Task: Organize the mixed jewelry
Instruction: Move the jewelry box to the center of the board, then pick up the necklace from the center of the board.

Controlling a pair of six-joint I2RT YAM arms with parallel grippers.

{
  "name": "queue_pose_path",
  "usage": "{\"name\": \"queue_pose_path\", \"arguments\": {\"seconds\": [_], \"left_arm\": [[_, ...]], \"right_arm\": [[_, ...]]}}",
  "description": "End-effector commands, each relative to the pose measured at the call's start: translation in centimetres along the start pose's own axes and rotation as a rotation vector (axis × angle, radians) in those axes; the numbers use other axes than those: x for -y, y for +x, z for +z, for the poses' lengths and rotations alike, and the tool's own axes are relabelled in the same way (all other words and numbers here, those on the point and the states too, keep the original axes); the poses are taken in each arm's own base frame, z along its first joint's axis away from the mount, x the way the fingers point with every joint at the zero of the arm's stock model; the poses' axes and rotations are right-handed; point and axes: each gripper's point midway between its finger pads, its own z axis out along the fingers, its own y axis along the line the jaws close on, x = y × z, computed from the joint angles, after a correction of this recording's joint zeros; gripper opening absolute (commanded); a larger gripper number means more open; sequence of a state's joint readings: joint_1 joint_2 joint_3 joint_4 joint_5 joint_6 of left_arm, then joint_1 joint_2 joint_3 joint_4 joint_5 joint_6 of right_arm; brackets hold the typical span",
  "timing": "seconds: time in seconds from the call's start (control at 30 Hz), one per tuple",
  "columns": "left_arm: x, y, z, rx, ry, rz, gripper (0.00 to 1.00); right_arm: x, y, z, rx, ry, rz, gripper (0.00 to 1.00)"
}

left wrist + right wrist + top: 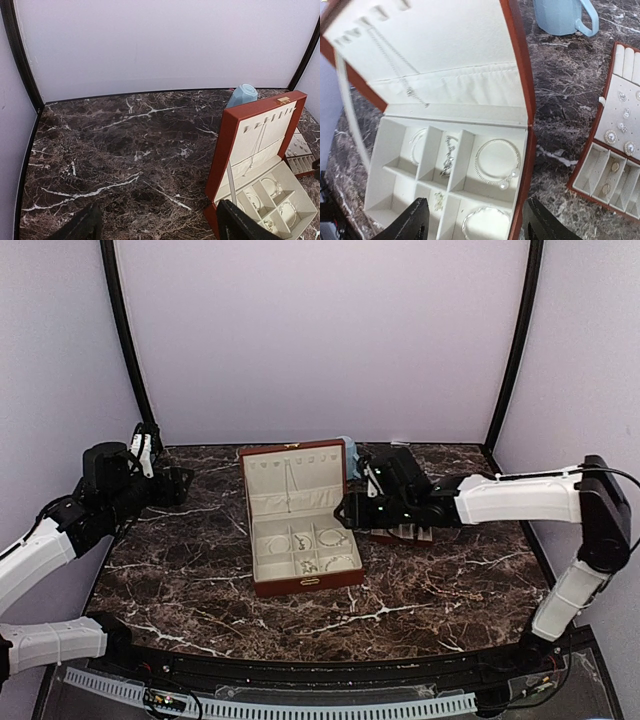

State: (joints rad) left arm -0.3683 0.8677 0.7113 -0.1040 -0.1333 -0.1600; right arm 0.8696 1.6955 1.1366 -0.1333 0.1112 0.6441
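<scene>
Both spread: right hand [347, 511] at box [305, 584] edge, left hand [187, 485] apart.

Tabletop [200, 580]: dark brown stone with a marble look, white veins, polished to a soft sheen.
Box [300, 586]: reddish-brown outside, smooth and slightly glossy; cream lining inside, matt and cloth-like.
Mixed jewelry [448, 157]: silvery metal, bright and glinting; some pearl-like beads.
Mug [560, 15]: pale blue, smooth, faceted sides, low gloss.
Tray [611, 118]: cream matt padding, reddish-brown rim.
Right arm [510, 498]: white casing, smooth, plastic look.
Backdrop [320, 340]: pale lilac, matt, plain.
</scene>
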Motion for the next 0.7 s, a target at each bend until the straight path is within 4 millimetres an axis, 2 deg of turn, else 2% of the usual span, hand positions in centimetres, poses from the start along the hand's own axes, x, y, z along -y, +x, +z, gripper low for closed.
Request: {"name": "queue_pose_path", "arguments": {"seconds": [0.0, 0.1, 0.23, 0.33, 0.43, 0.67], "left_arm": [[-0.5, 0.0, -0.1, 0.012, -0.020, 0.022, 0.82], [-0.5, -0.1, -0.1, 0.018, -0.021, 0.026, 0.83], [-0.5, 0.0, -0.1, 0.016, -0.020, 0.029, 0.84], [-0.4, 0.2, 0.0, 0.011, -0.018, 0.030, 0.84], [-0.4, 0.3, 0.2, 0.006, -0.014, 0.031, 0.84], [-0.5, 0.5, 0.1, 0.002, -0.021, 0.034, 0.84]], "right_arm": [[-0.7, 1.3, -5.2, 0.021, -0.155, -0.012, 0.68], [3.1, 3.9, -7.0, -0.009, -0.038, 0.026, 0.69], [8.9, 8.6, -8.5, -0.094, 0.161, 0.077, 0.67], [12.2, 10.7, -9.5, -0.129, 0.289, 0.106, 0.65], [14.2, 11.6, -10.0, -0.140, 0.371, 0.124, 0.59], [16.1, 13.3, -9.6, -0.193, 0.459, 0.103, 0.46]]}}
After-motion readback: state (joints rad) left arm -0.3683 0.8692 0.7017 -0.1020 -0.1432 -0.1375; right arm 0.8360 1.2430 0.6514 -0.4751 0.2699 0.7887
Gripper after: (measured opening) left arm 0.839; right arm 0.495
